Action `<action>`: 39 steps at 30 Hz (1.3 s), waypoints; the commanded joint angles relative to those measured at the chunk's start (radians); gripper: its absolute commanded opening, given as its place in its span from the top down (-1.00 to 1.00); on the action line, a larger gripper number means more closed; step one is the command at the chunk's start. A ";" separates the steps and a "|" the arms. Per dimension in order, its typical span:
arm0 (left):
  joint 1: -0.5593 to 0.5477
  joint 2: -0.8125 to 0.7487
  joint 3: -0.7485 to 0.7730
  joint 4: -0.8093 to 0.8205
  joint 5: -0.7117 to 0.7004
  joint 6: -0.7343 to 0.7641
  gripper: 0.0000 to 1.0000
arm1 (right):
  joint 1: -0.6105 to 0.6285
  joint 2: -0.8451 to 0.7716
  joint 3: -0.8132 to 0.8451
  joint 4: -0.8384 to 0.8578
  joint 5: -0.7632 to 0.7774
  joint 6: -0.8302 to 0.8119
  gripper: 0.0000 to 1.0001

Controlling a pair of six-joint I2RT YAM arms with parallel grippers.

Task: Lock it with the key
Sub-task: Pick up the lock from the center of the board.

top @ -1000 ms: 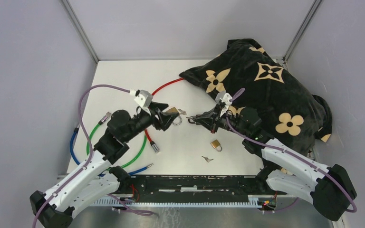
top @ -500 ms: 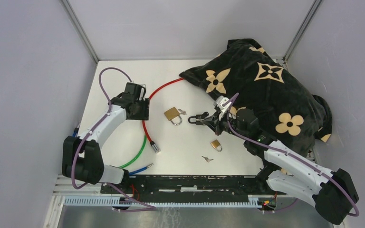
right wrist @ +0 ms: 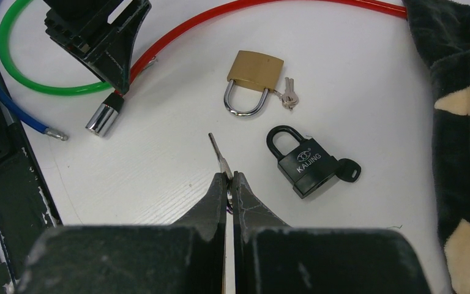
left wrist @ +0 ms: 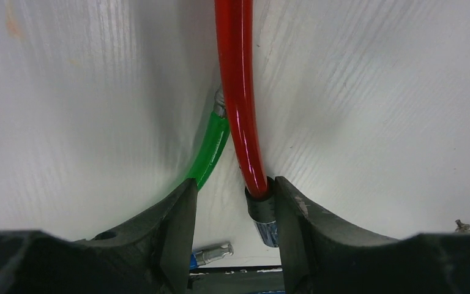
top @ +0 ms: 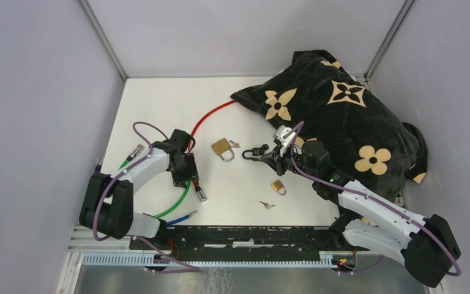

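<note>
My right gripper is shut on a silver key whose blade sticks out ahead of the fingertips, well above the white table. A black padlock with a black key in it lies just right of the tips. A brass padlock with small keys lies farther ahead. My left gripper stands open, straddling the red cable at its black and chrome end, which touches the right finger. In the top view the left gripper is left of the brass padlock.
A green cable and a blue cable curl by the left arm. A small brass padlock and a loose key lie near the front. A black flowered cushion fills the back right.
My left arm drew back from the brass padlock to the left, then came down over the red cable's end with its jaws narrowing. The right gripper moved down and a little sideways.
</note>
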State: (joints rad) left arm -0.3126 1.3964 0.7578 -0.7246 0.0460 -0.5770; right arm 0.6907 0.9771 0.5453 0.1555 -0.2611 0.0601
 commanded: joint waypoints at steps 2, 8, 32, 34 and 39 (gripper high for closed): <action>-0.008 0.033 -0.031 0.132 0.069 -0.124 -0.09 | -0.003 -0.005 0.009 0.029 -0.008 -0.016 1.00; -0.009 0.059 -0.066 0.186 0.080 -0.158 0.02 | -0.003 -0.005 0.012 0.029 -0.007 -0.026 1.00; -0.052 0.081 0.113 -0.019 -0.010 -0.272 0.10 | -0.004 0.002 0.018 -0.008 -0.004 -0.052 1.00; -0.051 0.085 0.085 0.000 -0.012 -0.277 0.09 | -0.003 0.003 0.013 0.002 -0.008 -0.050 1.00; -0.053 0.114 0.025 0.073 -0.027 -0.264 0.09 | -0.003 0.006 0.010 0.004 -0.023 -0.049 1.00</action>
State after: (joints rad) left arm -0.3634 1.4815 0.8192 -0.7071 0.0540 -0.7979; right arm 0.6907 0.9997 0.5457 0.1383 -0.2733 0.0196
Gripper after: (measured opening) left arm 0.456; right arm 0.013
